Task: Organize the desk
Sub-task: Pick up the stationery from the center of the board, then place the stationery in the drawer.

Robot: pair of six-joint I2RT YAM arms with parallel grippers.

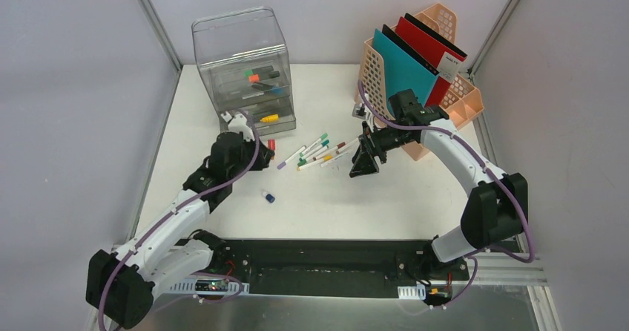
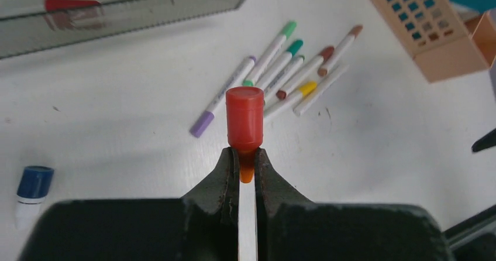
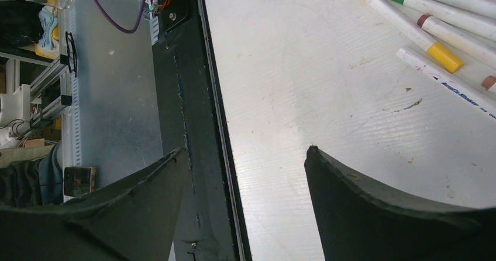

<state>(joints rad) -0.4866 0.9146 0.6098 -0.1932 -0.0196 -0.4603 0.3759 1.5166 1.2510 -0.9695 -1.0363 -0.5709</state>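
From above, the flat white table point(image 1: 334, 212) fills the middle, with a black rail point(image 1: 319, 260) along its near edge. In the left wrist view, the left jaws pinch a red-capped pen point(image 2: 244, 120). In the right wrist view, the right jaws stand wide apart over the table, beside loose pens point(image 3: 409, 30).

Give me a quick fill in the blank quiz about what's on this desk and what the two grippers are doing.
1. The left gripper is shut on a marker whose cap is ____.
2. The right gripper hovers over the desk with its jaws ____.
3. The short white marker lying alone, apart from the pile, has a cap coloured ____.

Missing words: red; open; blue.
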